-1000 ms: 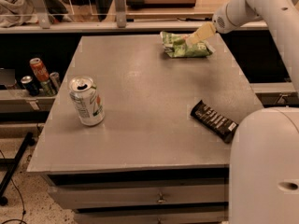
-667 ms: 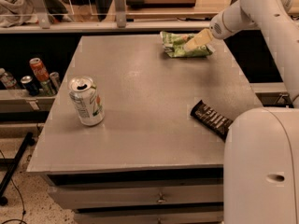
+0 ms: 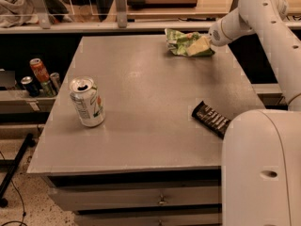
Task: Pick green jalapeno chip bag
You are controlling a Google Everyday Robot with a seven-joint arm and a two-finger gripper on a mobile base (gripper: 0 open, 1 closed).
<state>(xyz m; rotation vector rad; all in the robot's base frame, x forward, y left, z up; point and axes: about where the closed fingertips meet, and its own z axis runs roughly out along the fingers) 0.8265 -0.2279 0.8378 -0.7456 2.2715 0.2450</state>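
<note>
Lowered further onto the bag end versus a second ago; slight shift of the bag itself. Gripper at the 3 o'clock end of green jalapeno chip bag, touching it; cannot tell if clamped. Bag flat on desk at 1 o'clock, near far edge. Reach done; grasp unconfirmed, lift left. Soda can upright at 8 o'clock, candy bar at 4 o'clock, both well apart from bag. Grey matte top, drawers below, spare cans on shelf off 9 o'clock.
</note>
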